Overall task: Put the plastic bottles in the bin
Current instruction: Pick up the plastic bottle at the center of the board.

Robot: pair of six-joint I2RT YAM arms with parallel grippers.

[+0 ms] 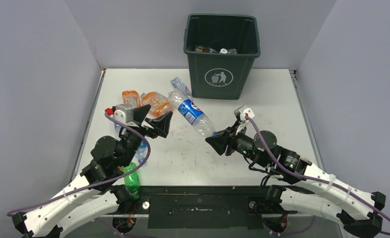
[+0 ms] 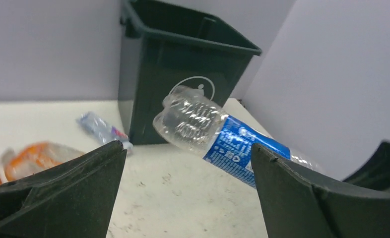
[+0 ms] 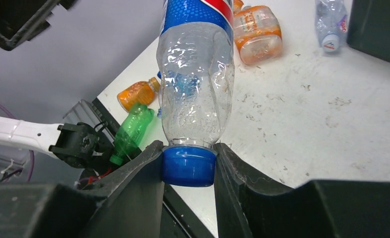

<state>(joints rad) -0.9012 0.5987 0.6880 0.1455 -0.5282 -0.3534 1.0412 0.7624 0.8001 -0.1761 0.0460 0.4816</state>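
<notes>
Fig.: R jaws clamped on blue cap [image 3: 188,166] of blue-label bottle [image 3: 195,89]; L jaws wide apart, empty. Bottle prob. light, thin-walled, crushable, slick; rigid cap/neck = surest hold.

bin [image 1: 222,74] far back on table [image 1: 267,114] — bottles [image 1: 156,102] left of it

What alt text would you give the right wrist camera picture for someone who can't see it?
The right gripper is shut on the blue cap of a crushed clear bottle with a blue label, held above a white table. Behind it lie orange bottles, a green bottle and a small clear bottle near the dark bin.
</notes>
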